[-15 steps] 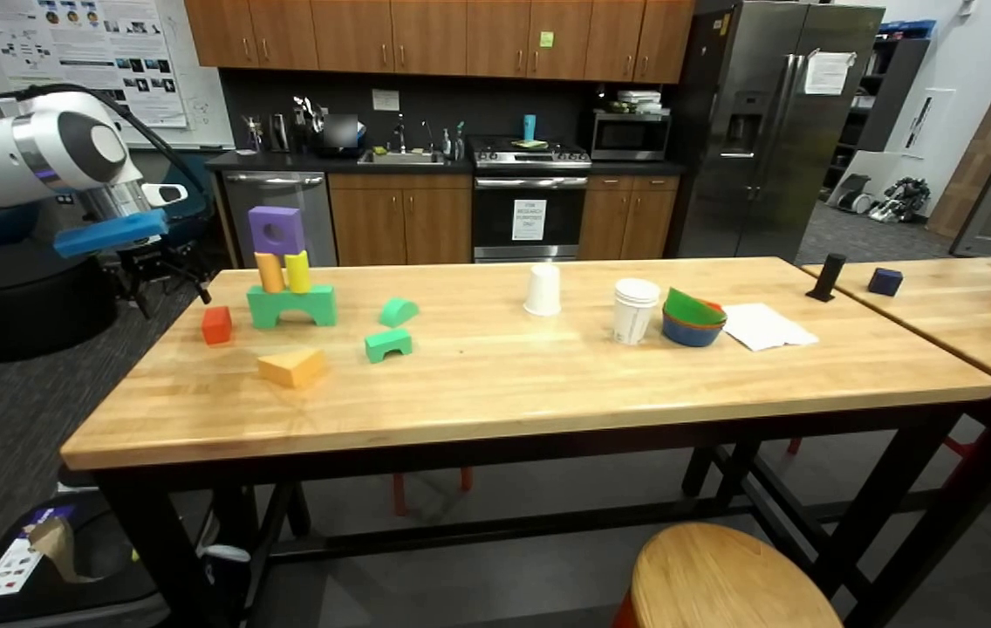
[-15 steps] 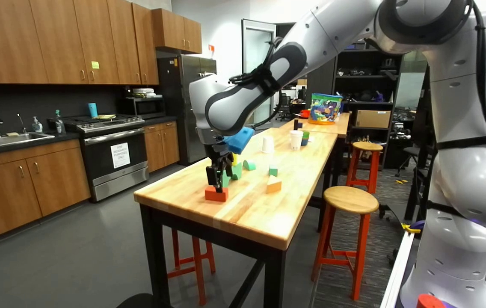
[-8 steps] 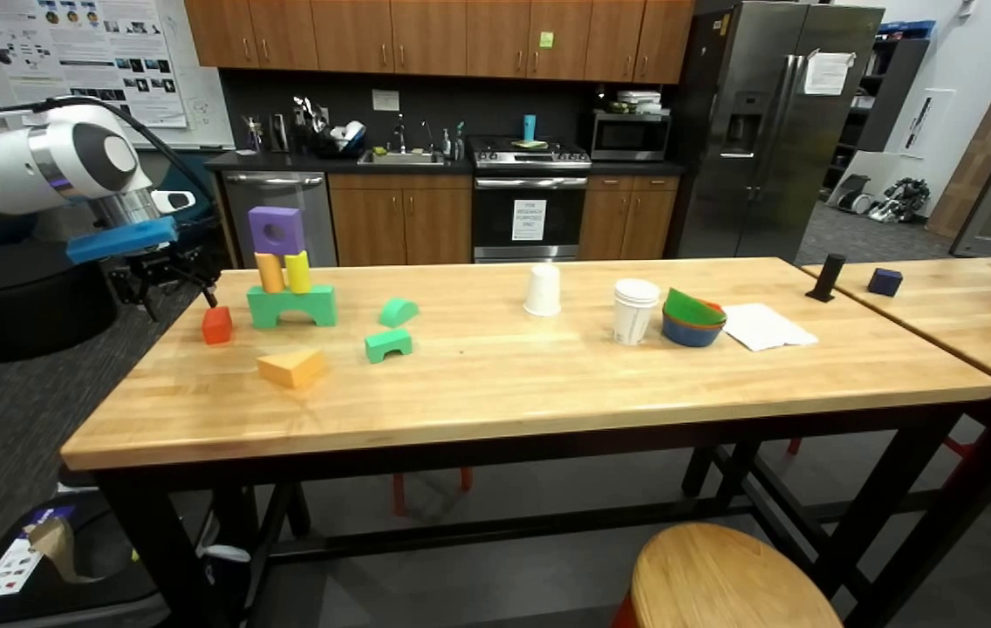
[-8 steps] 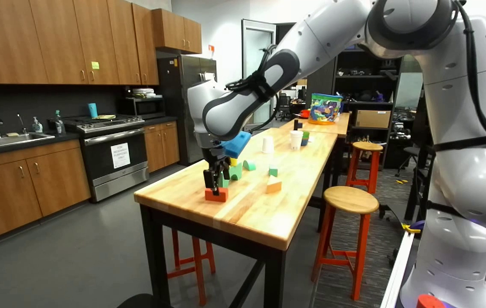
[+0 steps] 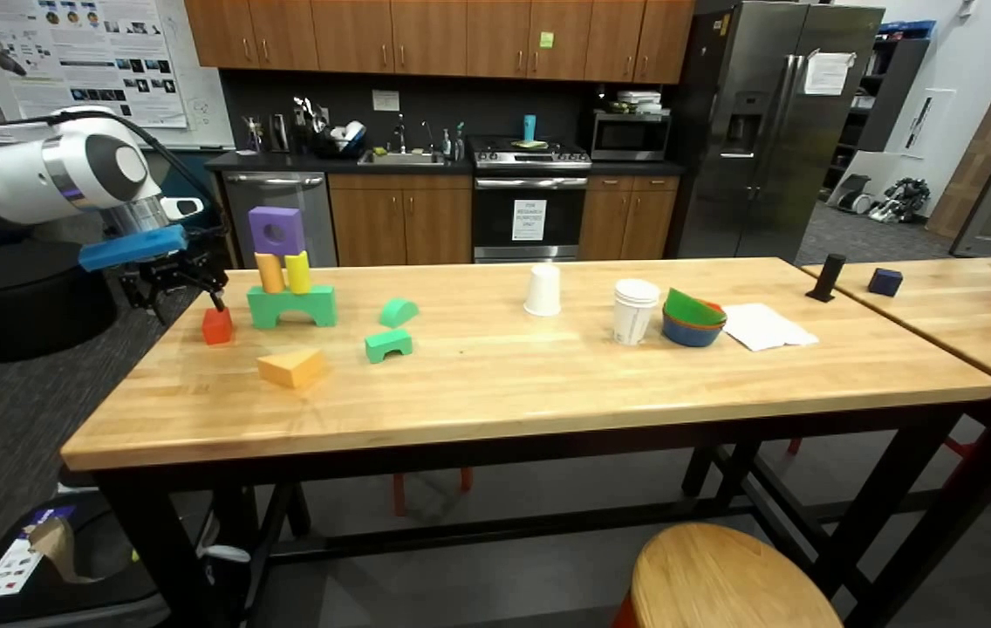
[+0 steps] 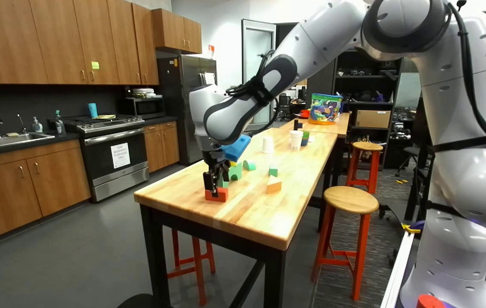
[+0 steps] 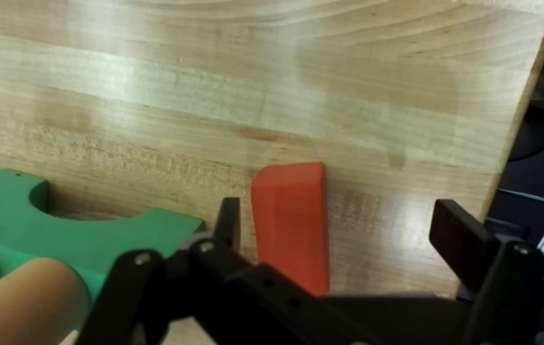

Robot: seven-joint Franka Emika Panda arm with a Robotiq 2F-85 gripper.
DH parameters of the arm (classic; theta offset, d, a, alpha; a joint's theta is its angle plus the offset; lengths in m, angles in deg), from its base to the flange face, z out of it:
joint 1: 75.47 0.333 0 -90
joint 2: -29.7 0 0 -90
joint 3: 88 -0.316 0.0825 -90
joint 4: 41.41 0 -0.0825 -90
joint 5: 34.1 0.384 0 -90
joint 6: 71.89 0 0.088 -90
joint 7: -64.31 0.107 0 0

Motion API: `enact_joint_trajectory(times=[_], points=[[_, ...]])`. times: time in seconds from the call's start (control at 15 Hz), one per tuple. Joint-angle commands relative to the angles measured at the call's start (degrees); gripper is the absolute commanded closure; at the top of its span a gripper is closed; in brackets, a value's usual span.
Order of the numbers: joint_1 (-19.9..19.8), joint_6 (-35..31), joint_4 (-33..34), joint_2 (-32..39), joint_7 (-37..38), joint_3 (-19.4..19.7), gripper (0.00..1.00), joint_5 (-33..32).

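The pincer (image 7: 336,223) is hovering with jaws wide apart, the red rectangular block (image 7: 291,227) showing between them in the wrist view. In an exterior view, the block is lying at the left end of the surface (image 5: 504,384), just left of the green arch block (image 5: 290,299).

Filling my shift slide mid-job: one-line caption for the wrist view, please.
Gripper, jaws open, above a wooden tabletop, a red block framed between them and a green arch block at image left.
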Motion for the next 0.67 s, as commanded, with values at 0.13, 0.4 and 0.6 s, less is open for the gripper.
enact_joint_trajectory(times=[0.13,0.4,0.6], points=[[0.24,-2.81,0.00,2.18,0.58,1.47,0.00,-0.44],[0.54,-4.02,-0.15,2.80,0.53,1.76,0.00,-0.55],[0.84,-5.14,-0.48,2.54,0.27,1.63,0.00,-0.81]])
